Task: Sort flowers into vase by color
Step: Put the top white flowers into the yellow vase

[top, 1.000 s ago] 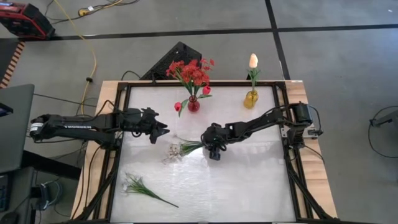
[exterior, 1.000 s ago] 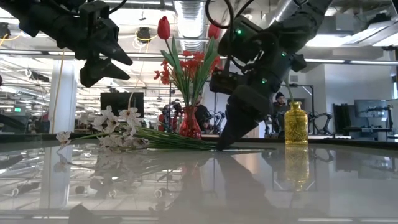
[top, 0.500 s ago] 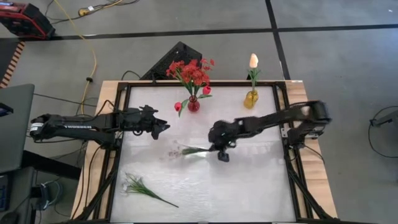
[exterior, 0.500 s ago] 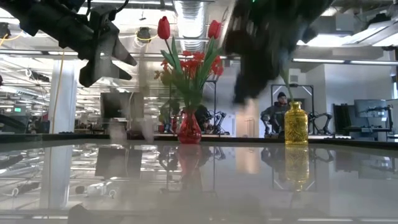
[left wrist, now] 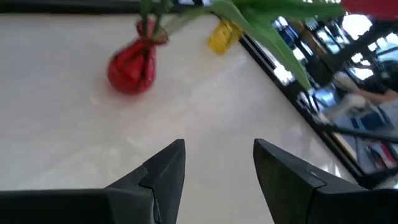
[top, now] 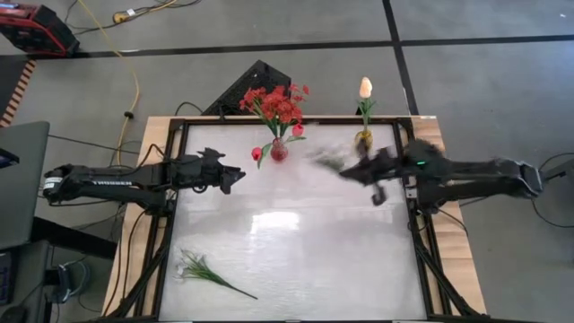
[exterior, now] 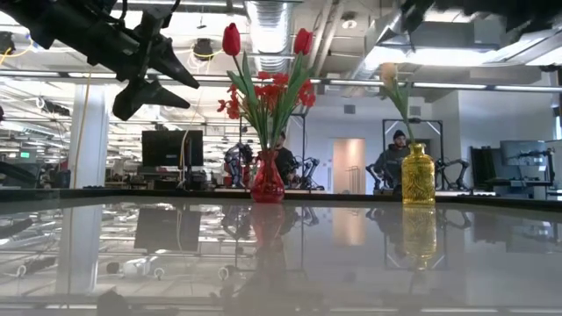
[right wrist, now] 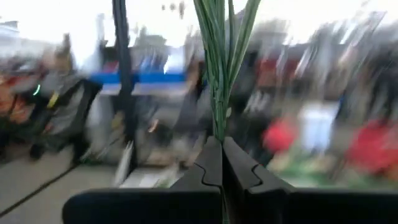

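Note:
My right gripper (top: 345, 170) is high over the table's far right part, shut on a spray of small white blossoms (top: 326, 161), which shows only as a blur in the high view. Its green stems (right wrist: 219, 74) rise past the fingers in the right wrist view. My left gripper (top: 231, 177) hangs open above the table's left side, level with the red vase (top: 279, 151). That vase holds red flowers (top: 273, 103). The yellow vase (top: 361, 142) holds a cream tulip (top: 365, 87). A second white spray (top: 208, 271) lies flat on the table near the front left. My right gripper pinches a bunch of thin green stems (right wrist: 217, 127) between its two fingers, at their tips. The fingers run about level, coming from the table's right side. The spray is lifted clear of the table; its blossoms are out of the wrist view.
Both vases stand at the table's far edge, the red one (exterior: 267, 180) left of the yellow one (exterior: 418, 175). A dark frame rims the white table top (top: 287, 251). People and other machines show in the room beyond.
My right gripper has risen from the middle of the table and drawn back toward the far right, tipping from pointing down to about level. The white spray went up with it, clear of the table. My left gripper has rolled a little in place.

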You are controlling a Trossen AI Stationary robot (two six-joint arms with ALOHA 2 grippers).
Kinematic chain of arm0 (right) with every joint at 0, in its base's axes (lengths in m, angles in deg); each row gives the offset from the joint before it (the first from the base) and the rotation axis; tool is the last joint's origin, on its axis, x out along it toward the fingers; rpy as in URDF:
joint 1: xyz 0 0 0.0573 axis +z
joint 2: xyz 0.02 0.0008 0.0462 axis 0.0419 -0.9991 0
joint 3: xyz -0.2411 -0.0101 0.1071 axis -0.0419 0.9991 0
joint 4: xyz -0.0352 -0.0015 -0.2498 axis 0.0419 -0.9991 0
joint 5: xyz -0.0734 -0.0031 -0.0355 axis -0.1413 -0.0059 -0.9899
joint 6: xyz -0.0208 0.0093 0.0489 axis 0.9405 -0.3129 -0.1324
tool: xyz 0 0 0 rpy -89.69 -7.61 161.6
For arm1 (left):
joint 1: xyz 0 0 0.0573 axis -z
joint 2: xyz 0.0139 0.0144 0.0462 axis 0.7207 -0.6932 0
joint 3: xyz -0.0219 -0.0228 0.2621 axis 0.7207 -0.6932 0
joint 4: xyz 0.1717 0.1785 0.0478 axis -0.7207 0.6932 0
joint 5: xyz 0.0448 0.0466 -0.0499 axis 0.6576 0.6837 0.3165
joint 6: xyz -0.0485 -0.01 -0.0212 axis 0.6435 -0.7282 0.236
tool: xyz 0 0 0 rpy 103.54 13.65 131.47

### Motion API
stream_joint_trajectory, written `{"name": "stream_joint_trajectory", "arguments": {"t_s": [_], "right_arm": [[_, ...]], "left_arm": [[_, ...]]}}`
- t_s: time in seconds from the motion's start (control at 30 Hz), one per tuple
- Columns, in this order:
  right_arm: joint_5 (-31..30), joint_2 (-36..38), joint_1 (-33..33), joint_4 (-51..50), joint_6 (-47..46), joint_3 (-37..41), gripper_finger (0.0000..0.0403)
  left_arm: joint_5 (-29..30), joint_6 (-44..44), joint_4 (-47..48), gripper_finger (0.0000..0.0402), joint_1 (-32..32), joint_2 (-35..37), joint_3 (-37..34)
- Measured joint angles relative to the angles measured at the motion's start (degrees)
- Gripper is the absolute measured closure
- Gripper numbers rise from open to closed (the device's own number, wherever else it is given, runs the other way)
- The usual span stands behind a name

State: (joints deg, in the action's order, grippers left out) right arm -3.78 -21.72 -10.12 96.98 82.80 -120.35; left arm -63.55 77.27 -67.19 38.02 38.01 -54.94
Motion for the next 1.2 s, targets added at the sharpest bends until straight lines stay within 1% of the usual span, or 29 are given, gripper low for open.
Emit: {"name": "stream_joint_trajectory", "arguments": {"t_s": [0.07, 0.17, 0.23, 0.33, 0.47, 0.53, 0.67, 0.77, 0.87, 1.0, 1.1, 1.2], "right_arm": [[-1.4, 5.29, -2.34, 3.02, 2.12, 2.21, 0.0385], [-7.27, 11.6, -5.59, 3.26, 4.81, 4.99, 0.0385], [-10.0, 14.16, -7.89, 3.57, 7.25, 7.31, 0.0385], [-11.97, 16.47, -12.19, 6.74, 9.98, 11.34, 0.0385], [-12.04, 16.89, -19.37, 14.84, 7.76, 17.77, 0.0385], [-11.16, 16.78, -22.74, 21.01, 6.78, 21.46, 0.0385], [-10.79, 16.78, -29.68, 31.84, -0.39, 28.15, 0.0385], [-10.91, 16.64, -34.09, 37.95, -2.81, 31.6, 0.0385], [-10.82, 16.86, -37.87, 38.72, -3.23, 32.01, 0.0385], [-12.2, 15.5, -41.33, 38.44, -6.28, 32.01, 0.0385], [-13.11, 13.41, -43.34, 38.28, -6.61, 32.03, 0.0385], [-13.59, 10.52, -44.84, 38.77, -9.94, 32.05, 0.0385]], "left_arm": [[1.28, -0.54, -0.01, 0.0223, -0.02, 0.0, 0.0], [2.8, 0.48, -0.44, 0.0223, 0.0, 0.0, 0.0], [3.92, 0.82, -1.01, 0.0223, 0.0, 0.0, 0.0], [5.05, 0.41, -2.07, 0.0223, -0.02, 0.0, 0.0], [6.42, 1.69, -3.72, 0.0223, 0.0, 0.0, 0.0], [6.49, 2.81, -4.09, 0.0223, -0.02, -0.01, 0.0], [4.84, 5.87, -5.04, 0.0223, 0.04, 0.0, 0.0], [5.13, 6.61, -5.16, 0.0223, 0.04, 0.0, 0.0], [6.38, 6.98, -5.56, 0.0223, 0.04, 0.0, 0.0], [7.69, 6.5, -5.5, 0.0223, 0.04, 0.0, 0.0], [9.58, 6.17, -5.45, 0.0223, 0.04, 0.0, 0.0], [10.06, 5.78, -5.36, 0.0223, 0.02, 0.0, 0.0]]}}
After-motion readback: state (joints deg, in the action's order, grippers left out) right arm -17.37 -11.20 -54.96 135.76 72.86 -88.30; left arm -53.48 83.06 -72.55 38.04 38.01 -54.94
